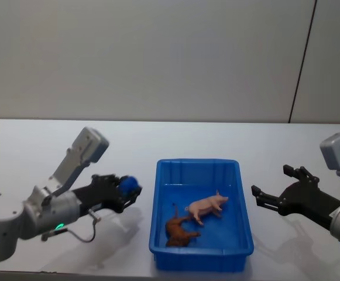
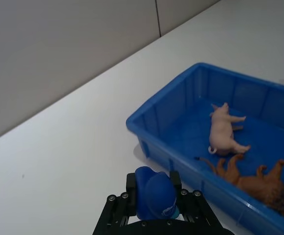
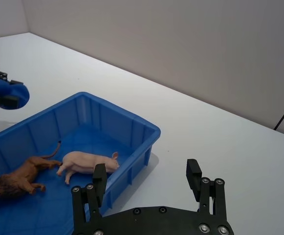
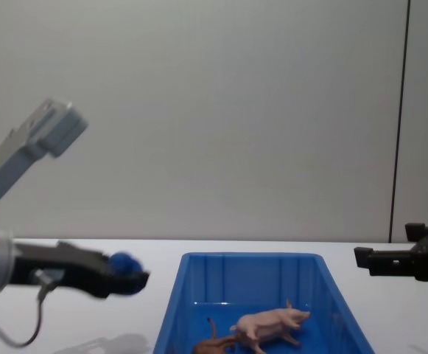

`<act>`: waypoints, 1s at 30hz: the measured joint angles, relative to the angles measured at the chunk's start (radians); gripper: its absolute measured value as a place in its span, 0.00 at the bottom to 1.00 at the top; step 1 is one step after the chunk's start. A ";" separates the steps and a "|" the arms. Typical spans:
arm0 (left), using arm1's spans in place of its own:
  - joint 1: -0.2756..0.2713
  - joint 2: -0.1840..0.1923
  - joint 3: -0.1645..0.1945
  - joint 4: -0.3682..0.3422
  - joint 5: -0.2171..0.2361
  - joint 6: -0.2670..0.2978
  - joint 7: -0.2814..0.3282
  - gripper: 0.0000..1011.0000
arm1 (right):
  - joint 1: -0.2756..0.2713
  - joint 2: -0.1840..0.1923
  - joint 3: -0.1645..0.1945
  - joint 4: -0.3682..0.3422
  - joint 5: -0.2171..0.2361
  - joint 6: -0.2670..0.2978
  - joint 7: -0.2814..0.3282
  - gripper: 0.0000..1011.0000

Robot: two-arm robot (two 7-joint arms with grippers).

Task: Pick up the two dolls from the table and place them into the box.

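Note:
My left gripper is shut on a rounded blue doll and holds it above the table, just left of the blue box. The left wrist view shows the blue doll clamped between the fingers, short of the box's near corner. Inside the box lie a pale pink pig and a brown long-tailed animal. To the right of the box my right gripper hovers open, with nothing in it. The chest view has the blue doll level with the box rim.
The white table runs back to a grey wall. Bare tabletop lies on both sides of the box.

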 joint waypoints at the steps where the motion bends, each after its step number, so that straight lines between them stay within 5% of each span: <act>1: -0.006 -0.004 0.002 0.001 0.002 -0.003 -0.003 0.39 | 0.000 0.000 0.000 0.000 0.000 0.000 0.000 0.99; 12: -0.105 -0.083 0.037 0.096 0.027 -0.110 -0.068 0.36 | 0.000 0.000 0.000 0.000 0.000 0.000 0.000 0.99; 30: -0.207 -0.173 0.083 0.236 0.023 -0.239 -0.121 0.91 | 0.000 0.000 0.000 0.000 0.000 0.000 0.000 0.99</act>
